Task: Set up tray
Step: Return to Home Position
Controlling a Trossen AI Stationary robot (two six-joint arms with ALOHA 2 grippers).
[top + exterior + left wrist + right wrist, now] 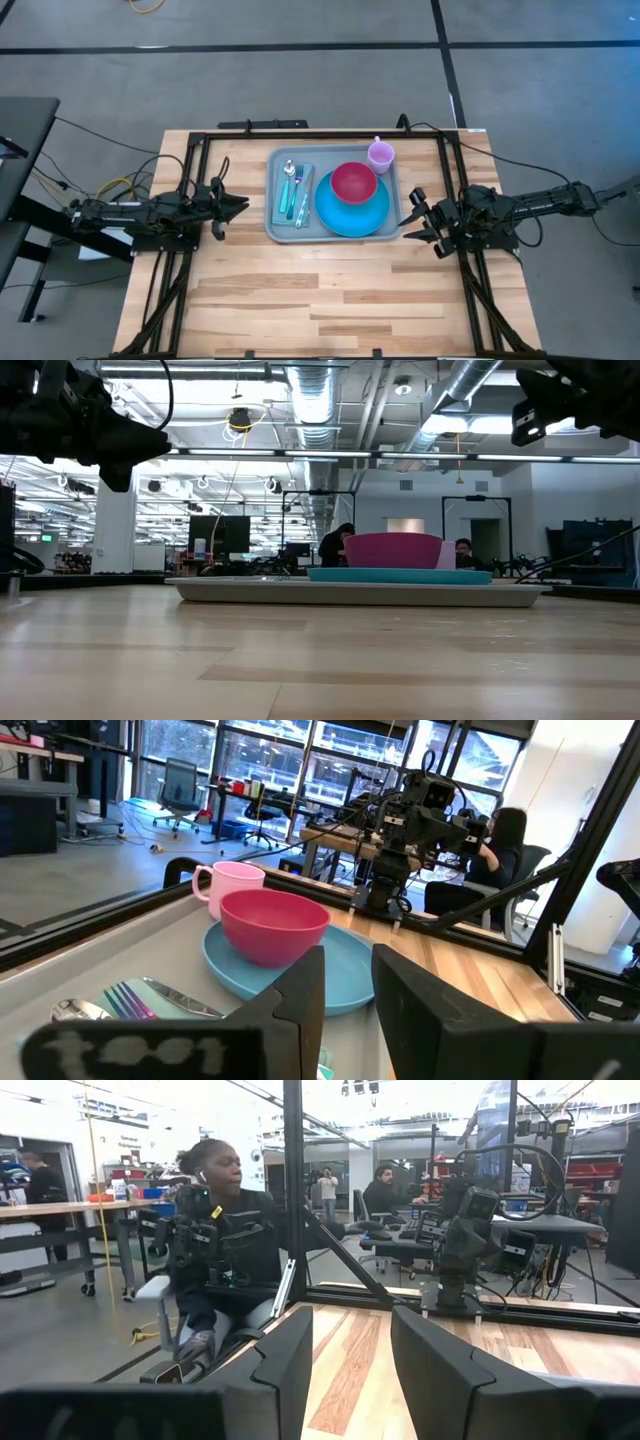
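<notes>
Seen from above, the left arm (140, 212) and the right arm (520, 205) are closest. The left end effector (232, 208) hangs near the left edge of the worktop (300, 300). The right end effector (413, 215) hangs near the right edge. Both point at the tray (340, 155), and both have their fingers spread and hold nothing. The tray lies flat between them, in the middle, close to the back edge. On it are a teal napkin (279, 205) with cutlery (296, 190) and a blue plate (345, 218) with a pink bowl (354, 183) on it. A little cup (380, 154) stands in the tray's back right corner.

From worktop height, bare wood is closest. Farther off sits the tray, with the plate and bowl on top. The arms hang high over the left and right edges.

In the left wrist view, that arm's own two fingers (300, 1010) are closest, with a gap between them. Past them are a fork (135, 1000), the plate, the bowl and the cup on the tray.

In the right wrist view, that arm's own fingers (440, 1380) are closest, and they are apart too. Past them is bare wood. A person (230, 1210) sits in the room behind.
</notes>
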